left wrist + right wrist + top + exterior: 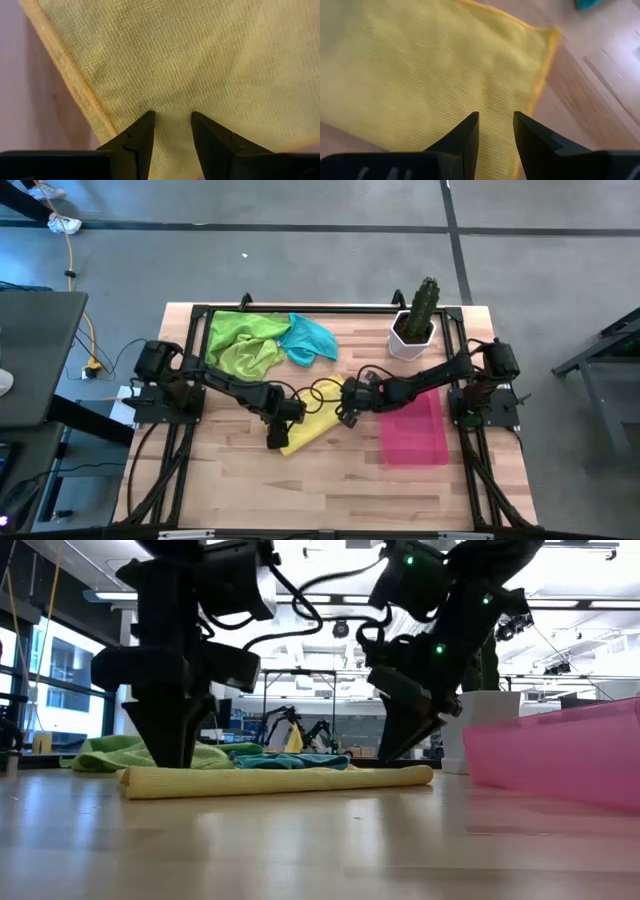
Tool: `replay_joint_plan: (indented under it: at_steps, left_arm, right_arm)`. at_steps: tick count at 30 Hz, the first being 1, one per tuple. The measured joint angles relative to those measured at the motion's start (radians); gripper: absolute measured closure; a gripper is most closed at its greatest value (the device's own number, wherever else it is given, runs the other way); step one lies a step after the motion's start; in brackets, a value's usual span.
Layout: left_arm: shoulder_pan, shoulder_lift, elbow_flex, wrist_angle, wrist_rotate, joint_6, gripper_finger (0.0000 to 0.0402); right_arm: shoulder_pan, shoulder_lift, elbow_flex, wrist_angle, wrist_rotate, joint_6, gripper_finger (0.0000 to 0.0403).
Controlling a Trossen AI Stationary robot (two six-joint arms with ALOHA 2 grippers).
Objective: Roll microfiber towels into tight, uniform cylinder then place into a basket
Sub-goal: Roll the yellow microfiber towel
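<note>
A yellow microfiber towel lies low and flat on the wooden table, between my two grippers. My left gripper points straight down at the towel's near-left end, its fingers a small gap apart. My right gripper slants down over the towel's far-right end, also a small gap apart. Two lime green towels and a teal one lie crumpled at the far left. The pink basket stands at the right. My left gripper sets both fingertips on the yellow towel's top face, near its hemmed edge, coming from above. The cloth between the tips lies flat, not gathered, and the towel rests on the table. My right gripper stands just over the towel near its corner; whether its tips touch, I cannot tell.
A white pot with a green cactus stands at the far right, behind the basket. Black cables loop over the table between the arms. Bare wood stretches along the near edge.
</note>
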Motion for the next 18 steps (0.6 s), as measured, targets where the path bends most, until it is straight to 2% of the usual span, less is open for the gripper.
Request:
replay_joint_plan:
  at_steps: [5, 10, 14, 18]
  left_arm:
    - [-0.054, -0.001, -0.01, 0.063, 0.008, -0.159, 0.028]
    - [-0.116, 0.0, -0.011, 0.24, 0.016, -0.258, 0.028]
    - [-0.148, 0.0, -0.011, 0.396, 0.018, -0.181, 0.028]
    - [-0.157, 0.0, 0.014, 0.413, 0.015, -0.035, 0.028]
  right_arm:
    - [-0.033, 0.0, 0.0, 0.012, -0.003, -0.103, 0.0289]
    - [-0.088, 0.0, 0.0, 0.03, 0.015, -0.267, 0.0289]
    - [-0.136, -0.001, 0.0, 0.031, 0.007, -0.296, 0.0289]
    - [-0.147, -0.023, 0.002, 0.01, -0.165, -0.116, 0.0289]
